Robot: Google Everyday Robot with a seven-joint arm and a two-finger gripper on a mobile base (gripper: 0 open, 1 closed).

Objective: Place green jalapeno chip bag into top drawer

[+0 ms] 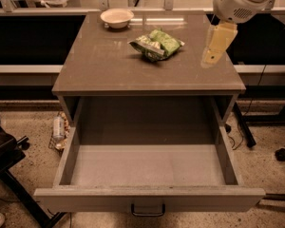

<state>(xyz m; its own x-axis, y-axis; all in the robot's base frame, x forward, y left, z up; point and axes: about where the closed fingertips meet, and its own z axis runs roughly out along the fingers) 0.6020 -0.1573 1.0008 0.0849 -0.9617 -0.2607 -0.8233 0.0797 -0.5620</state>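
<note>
My gripper [213,51], open or closed I cannot tell, hangs near the green jalapeno chip bag [156,43], top drawer [147,197] open to receive it

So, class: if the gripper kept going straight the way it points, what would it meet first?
Most likely the bare cabinet top, right of the chip bag. The gripper hangs over the top's right side, pointing down, nothing beneath it. Depth is unclear.
</note>
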